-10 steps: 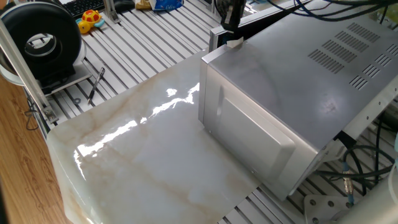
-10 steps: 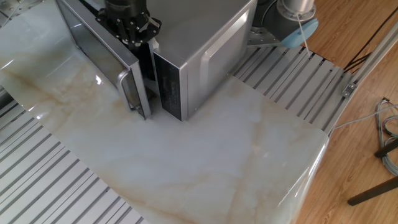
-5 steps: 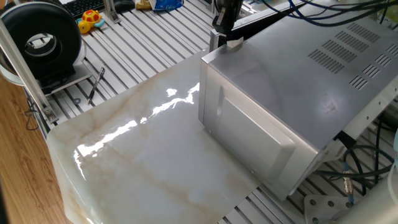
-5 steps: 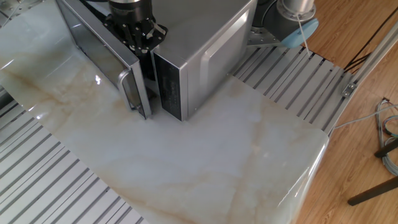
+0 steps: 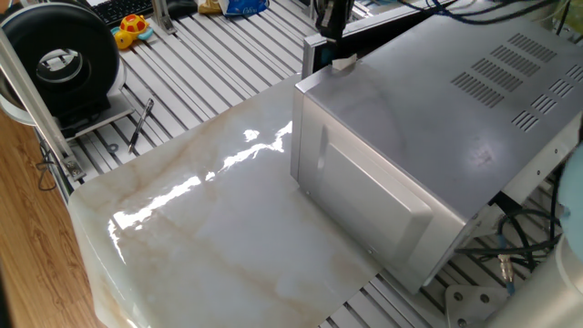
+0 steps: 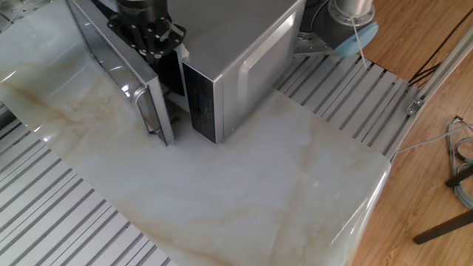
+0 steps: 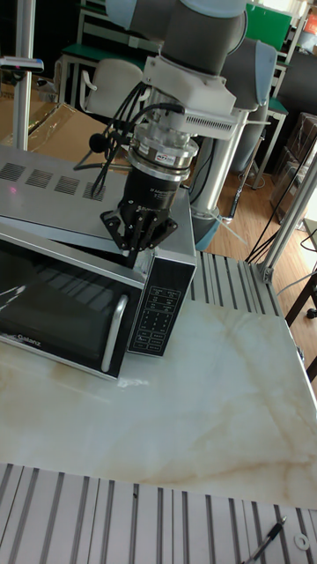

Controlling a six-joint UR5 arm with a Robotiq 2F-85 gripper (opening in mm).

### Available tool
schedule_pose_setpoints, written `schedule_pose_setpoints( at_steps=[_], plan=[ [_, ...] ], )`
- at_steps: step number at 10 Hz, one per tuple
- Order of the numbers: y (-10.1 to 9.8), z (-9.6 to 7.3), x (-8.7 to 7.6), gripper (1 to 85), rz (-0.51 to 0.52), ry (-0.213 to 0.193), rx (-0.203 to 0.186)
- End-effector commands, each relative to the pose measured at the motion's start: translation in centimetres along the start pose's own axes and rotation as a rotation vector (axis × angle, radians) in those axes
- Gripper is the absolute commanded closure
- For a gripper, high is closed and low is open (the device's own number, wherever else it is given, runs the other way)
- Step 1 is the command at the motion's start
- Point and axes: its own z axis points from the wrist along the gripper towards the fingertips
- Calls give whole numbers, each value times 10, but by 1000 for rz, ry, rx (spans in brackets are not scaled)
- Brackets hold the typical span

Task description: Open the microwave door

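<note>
My gripper (image 7: 134, 256) hangs straight down over the front top edge of the microwave (image 7: 53, 189), with its fingertips dropped into the gap between the microwave door (image 7: 62, 304) and the keypad panel (image 7: 155, 315). In the other fixed view the gripper (image 6: 151, 53) sits at that same gap, right at the door's upper free corner. My fingers are pressed together, though the tips are hidden behind the door edge and the dark housing above them.

The microwave (image 6: 236, 52) stands on the pale marble tabletop (image 6: 251, 185), toward one end of it. The microwave door (image 6: 122, 70) is ajar: it stands upright and angles away from the box, leaving a dark wedge-shaped opening between its handle side and the keypad panel (image 6: 201, 103). Its vertical handle (image 6: 145, 111) runs along the free edge, facing the open tabletop.

In the one fixed view I see the microwave (image 5: 437, 118) from behind and the side, with rows of vent slots (image 5: 496, 64) on top, and only a narrow strip of the microwave door (image 5: 311, 55) showing past the far corner, with my gripper (image 5: 330, 18) just above it. Beyond the tabletop (image 5: 209, 237) lie a black round fan (image 5: 59, 59) and a yellow toy (image 5: 132, 29) on the slatted bench.
</note>
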Motion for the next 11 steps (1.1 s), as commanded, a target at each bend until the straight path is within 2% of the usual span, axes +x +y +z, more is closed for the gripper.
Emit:
schedule_pose_setpoints(
  at_steps=[1, 2, 3, 5, 6, 8, 10, 11],
  plan=[
    [4, -1, -13, 843, 34, -22, -42],
    [6, -1, -18, 843, 49, -42, -51],
    [5, -1, -18, 843, 46, -42, -46],
    [-15, 4, -20, 843, -22, -15, 8],
    [-19, 6, -30, 843, -33, -7, 24],
    [-14, 7, -41, 843, -26, -7, 11],
    [-7, 6, -41, 843, 45, -12, -17],
    [-11, 6, -39, 843, 64, -5, -1]
  ],
)
